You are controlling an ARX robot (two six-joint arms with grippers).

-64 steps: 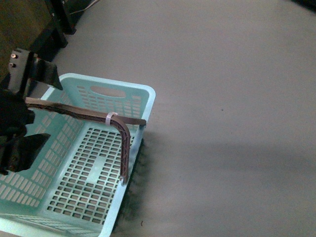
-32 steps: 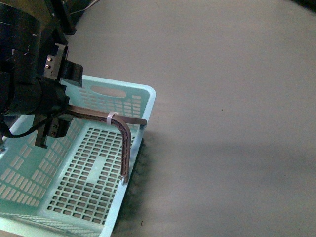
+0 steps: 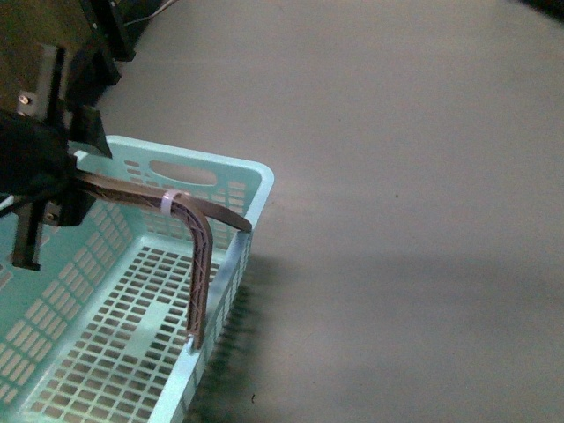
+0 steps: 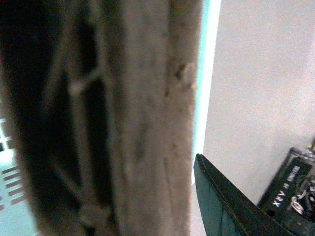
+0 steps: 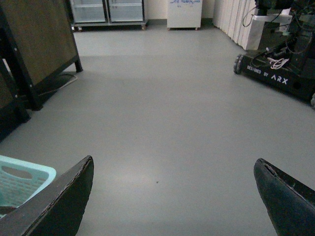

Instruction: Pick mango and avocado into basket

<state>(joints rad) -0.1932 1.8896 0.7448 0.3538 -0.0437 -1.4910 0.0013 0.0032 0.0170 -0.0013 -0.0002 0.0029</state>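
Observation:
The light turquoise basket sits at the lower left of the front view, empty inside. Its brown ribbed handle carries a white zip tie. My left gripper is shut on the handle's far end. In the left wrist view the handle fills the picture, with one dark finger beside it. My right gripper is open and empty over bare floor; a corner of the basket shows beside it. No mango or avocado is in view.
Grey floor lies to the right of the basket. Dark furniture legs stand at the far left. The right wrist view shows a wooden panel stand, glass-door cabinets at the back and another ARX robot base.
The basket has shifted left and nearer, its handle and zip tie moving with it. My left gripper has moved about at the handle's far end.

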